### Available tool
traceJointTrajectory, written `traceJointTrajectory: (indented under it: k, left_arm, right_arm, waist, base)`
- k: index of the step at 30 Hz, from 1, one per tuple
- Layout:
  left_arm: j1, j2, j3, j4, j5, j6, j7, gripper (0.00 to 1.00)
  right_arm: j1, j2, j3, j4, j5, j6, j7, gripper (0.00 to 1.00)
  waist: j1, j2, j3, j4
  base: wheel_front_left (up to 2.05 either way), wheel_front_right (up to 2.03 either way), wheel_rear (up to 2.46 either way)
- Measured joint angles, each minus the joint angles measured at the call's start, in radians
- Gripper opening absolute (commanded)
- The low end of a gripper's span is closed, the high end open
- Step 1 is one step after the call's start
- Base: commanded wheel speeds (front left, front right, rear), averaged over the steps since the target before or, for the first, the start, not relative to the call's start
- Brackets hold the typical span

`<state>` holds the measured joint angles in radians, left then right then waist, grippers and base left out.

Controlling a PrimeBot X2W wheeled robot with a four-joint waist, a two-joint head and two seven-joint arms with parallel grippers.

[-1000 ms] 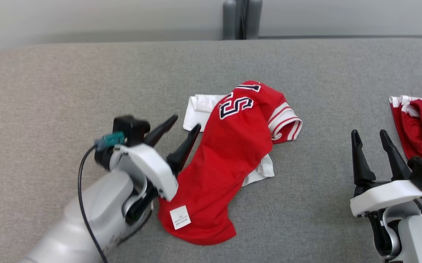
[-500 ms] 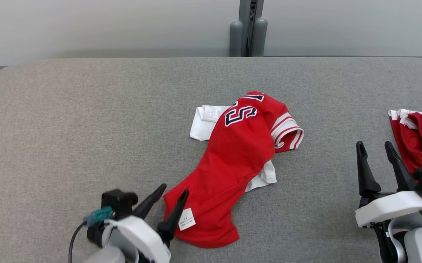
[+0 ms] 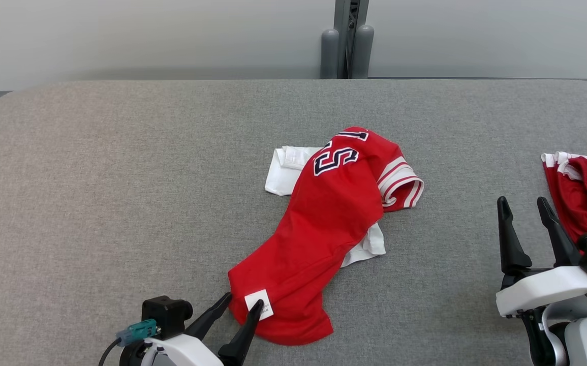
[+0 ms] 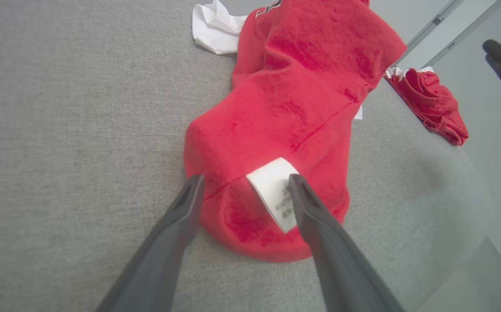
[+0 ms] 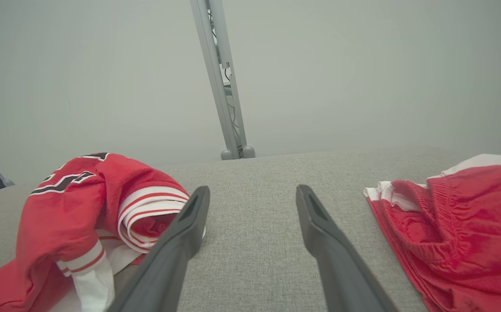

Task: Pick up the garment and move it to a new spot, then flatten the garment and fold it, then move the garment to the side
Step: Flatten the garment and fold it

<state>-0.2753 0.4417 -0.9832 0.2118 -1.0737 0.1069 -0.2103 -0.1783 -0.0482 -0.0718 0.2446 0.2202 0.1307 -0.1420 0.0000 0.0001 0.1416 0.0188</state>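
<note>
L gripper [image 3: 244, 301] has pulled back to near hem of jersey [image 3: 323, 213], fingers spread astride the tag [image 3: 257, 301], nothing pinched yet, so pickup's next; R gripper [image 3: 522, 203] spread, idle.

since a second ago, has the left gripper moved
Yes. Judged against the red jersey, which has stayed put, the left gripper has pulled back toward the robot, from beside the white fabric to the near hem by the white label.
</note>
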Motion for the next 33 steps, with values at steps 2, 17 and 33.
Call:
traceJointTrajectory:
  k: [2,17,33]
  left_arm:
    - [0.0,0.003,-0.001,-0.006,0.001,0.003,0.0,1.0]
    - [-0.022,-0.032,-0.017,0.058,0.02,-0.025,-0.007,0.0]
    - [-0.077,0.053,0.289,-0.134,0.116,-0.002,-0.051,0.0]
  right_arm:
    - [0.0,0.0,-0.001,-0.001,0.0,0.0,0.001,1.0]
    - [0.0,0.0,-0.006,0.001,0.002,0.0,0.001,1.0]
    - [0.003,0.0,-0.003,0.003,0.009,0.0,0.001,1.0]
  waist:
    - [0.0,0.0,0.0,-0.003]
    - [0.0,0.0,-0.003,-0.018]
    - [0.0,-0.0001,-0.014,-0.002]
  base:
    - [0.0,0.0,0.0]
    - [0.0,0.0,0.0]
    - [0.0,0.0,0.0]
